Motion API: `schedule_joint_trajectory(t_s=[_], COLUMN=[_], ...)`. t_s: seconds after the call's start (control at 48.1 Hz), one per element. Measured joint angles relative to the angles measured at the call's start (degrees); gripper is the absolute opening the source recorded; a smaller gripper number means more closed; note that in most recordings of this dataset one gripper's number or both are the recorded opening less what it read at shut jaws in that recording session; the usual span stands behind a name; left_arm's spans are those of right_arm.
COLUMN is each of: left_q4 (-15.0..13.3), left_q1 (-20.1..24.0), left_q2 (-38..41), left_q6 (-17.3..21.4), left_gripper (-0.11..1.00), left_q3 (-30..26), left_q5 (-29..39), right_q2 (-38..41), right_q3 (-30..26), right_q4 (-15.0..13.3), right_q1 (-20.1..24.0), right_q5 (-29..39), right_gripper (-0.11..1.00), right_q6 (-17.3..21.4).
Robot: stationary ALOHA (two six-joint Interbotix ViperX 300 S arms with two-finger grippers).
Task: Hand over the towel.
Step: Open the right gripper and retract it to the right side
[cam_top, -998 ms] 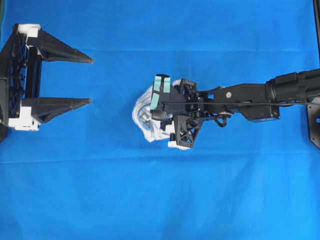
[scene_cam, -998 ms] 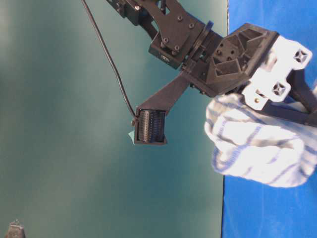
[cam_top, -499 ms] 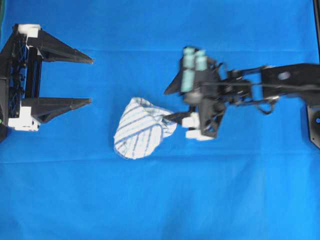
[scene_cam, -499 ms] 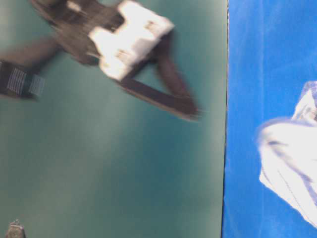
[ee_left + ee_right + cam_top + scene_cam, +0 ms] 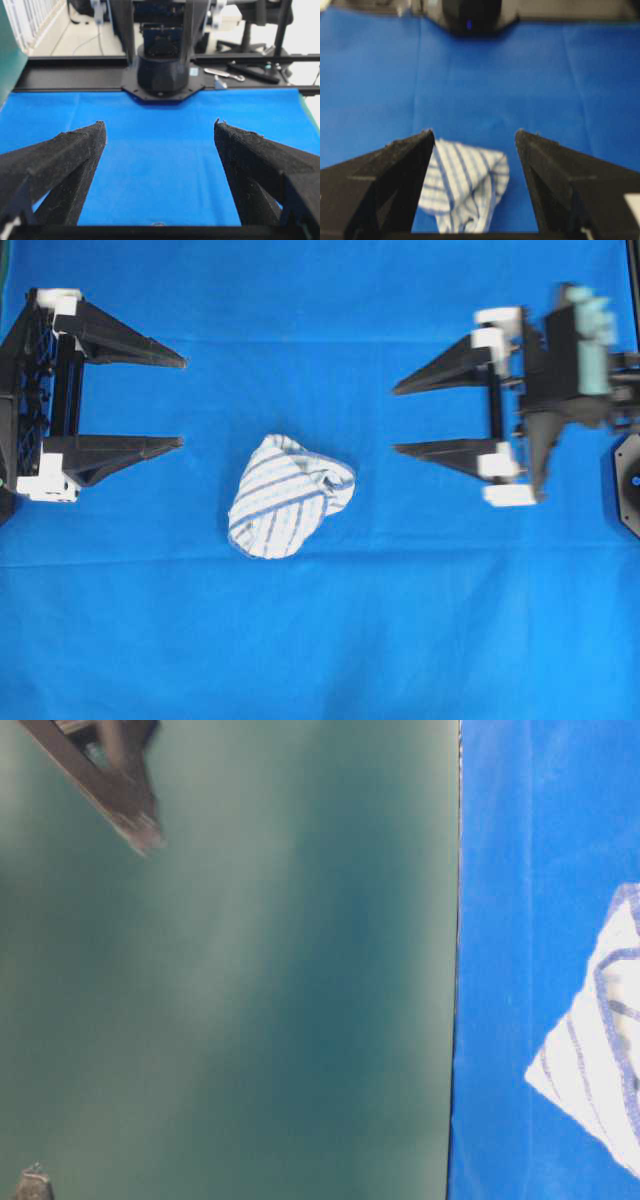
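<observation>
The towel (image 5: 288, 495) lies crumpled in a loose heap on the blue sheet (image 5: 320, 640) that covers the tabletop, roughly midway between the two arms and a little toward the lower side of the overhead view. Nothing touches it.

The right gripper (image 5: 395, 420) sits on the right of the overhead view, its fingers (image 5: 440, 365) spread wide and pointing toward the middle. They hold nothing and stand well apart from the towel. In the right wrist view the towel (image 5: 465, 185) shows low down in the gap between the two dark fingers (image 5: 395, 175), lying on the sheet below them; that view is blurred.

The left gripper (image 5: 183, 402) is at the left edge of the overhead view, its fingers (image 5: 125, 340) also spread wide and empty, well apart from the towel. The left wrist view shows only bare blue sheet (image 5: 160, 150) between its fingers (image 5: 65, 155).
</observation>
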Motion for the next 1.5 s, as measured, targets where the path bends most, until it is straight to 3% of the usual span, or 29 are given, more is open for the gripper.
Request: schedule_joint_trajectory(t_s=[0.395, 0.665, 0.935, 1.143, 1.496], left_q4=[0.0, 0.0, 0.1, 0.0, 0.1], left_q1=[0.0, -0.3, -0.4, -0.4, 0.0], left_q2=[0.4, -7.7, -19.8, -28.7, -34.1], left_q6=[0.0, 0.0, 0.2, 0.4, 1.1], left_gripper=[0.91, 0.90, 0.90, 0.90, 0.90], left_q3=[0.2, 2.1, 9.5, 17.5, 27.0], left_q5=[0.0, 6.7, 10.8, 11.2, 11.2], right_q2=[-1.0, -9.2, -24.2, -31.4, -29.7], right_q3=[2.7, 5.7, 14.6, 22.5, 31.6], right_q4=[-0.3, -0.3, -0.3, -0.3, -0.1], right_q1=[0.0, 0.0, 0.0, 0.0, -0.5], right_q5=[-4.4, 1.3, 4.2, 3.9, -4.0], right_gripper=[0.69, 0.69, 0.69, 0.69, 0.69], right_q6=[-0.1, -0.1, -0.1, -0.2, 0.1])
